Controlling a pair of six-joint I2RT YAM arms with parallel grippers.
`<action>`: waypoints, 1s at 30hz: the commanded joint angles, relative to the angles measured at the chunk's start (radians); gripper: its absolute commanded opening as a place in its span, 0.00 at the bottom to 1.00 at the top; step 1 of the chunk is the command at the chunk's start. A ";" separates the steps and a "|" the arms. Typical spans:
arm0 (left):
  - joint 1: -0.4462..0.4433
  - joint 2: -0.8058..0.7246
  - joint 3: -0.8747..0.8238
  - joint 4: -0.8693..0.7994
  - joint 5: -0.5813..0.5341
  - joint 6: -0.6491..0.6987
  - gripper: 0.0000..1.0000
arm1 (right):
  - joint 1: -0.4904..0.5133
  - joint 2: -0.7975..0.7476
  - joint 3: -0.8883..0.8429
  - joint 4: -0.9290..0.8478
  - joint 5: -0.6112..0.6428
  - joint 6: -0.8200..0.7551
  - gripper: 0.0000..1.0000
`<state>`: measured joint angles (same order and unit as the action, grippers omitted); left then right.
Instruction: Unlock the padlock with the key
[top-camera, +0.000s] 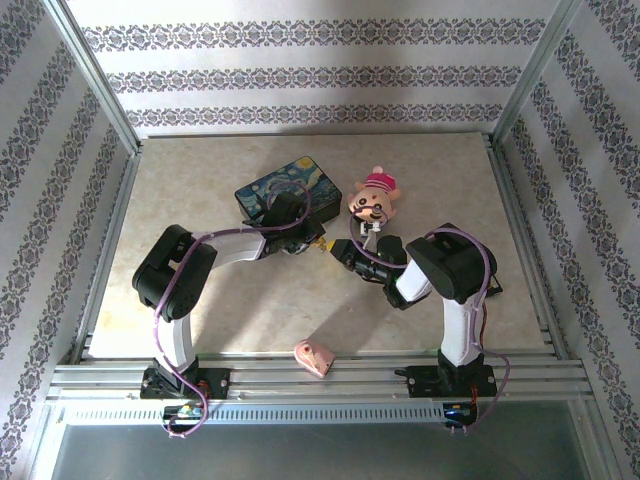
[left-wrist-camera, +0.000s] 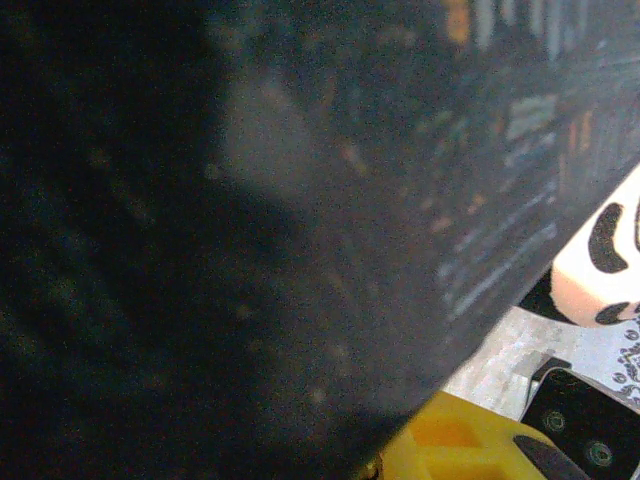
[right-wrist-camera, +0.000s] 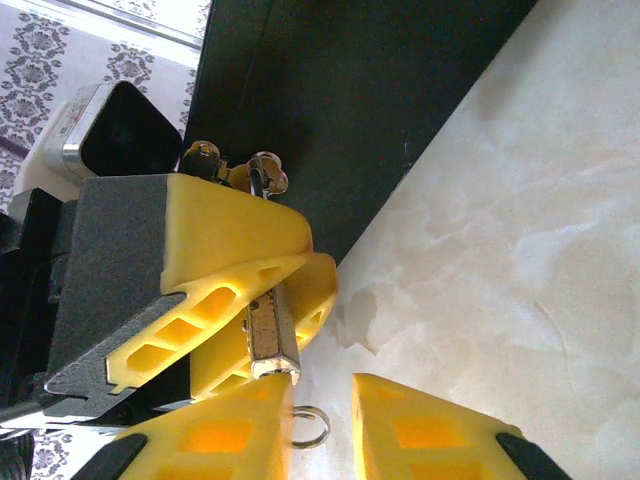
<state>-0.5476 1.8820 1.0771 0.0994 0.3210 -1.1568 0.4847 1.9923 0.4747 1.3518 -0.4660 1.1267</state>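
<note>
Insertion step, by my reading: the left gripper (right-wrist-camera: 315, 262) was clamped on the padlock (right-wrist-camera: 270, 338), holding it just beside the dark box (right-wrist-camera: 330, 120). The key (right-wrist-camera: 310, 426) sat at the padlock's near end — its ring in the narrow gap of the right gripper (right-wrist-camera: 322, 388), whose jaws stood slightly parted, not clearly pinching it. Next would come a firm pinch, then a twist. Both arms were bent inward — wrists meeting over the middle of the table (top-camera: 200, 310).

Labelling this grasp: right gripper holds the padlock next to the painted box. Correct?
No. The left gripper holds the padlock next to the painted box; the right wrist view shows its yellow fingers clamped on it.
</note>
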 joint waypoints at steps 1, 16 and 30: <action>-0.011 0.019 -0.038 -0.049 0.145 -0.087 0.10 | 0.015 -0.016 0.018 0.033 0.009 -0.018 0.21; -0.011 0.013 -0.048 -0.048 0.141 -0.089 0.10 | 0.033 -0.071 -0.022 0.027 0.048 -0.034 0.22; -0.010 0.016 -0.043 -0.044 0.144 -0.090 0.10 | 0.050 0.006 0.015 0.033 0.044 -0.024 0.18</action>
<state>-0.5476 1.8782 1.0706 0.1062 0.3286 -1.1572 0.5220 1.9816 0.4667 1.3525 -0.4236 1.1164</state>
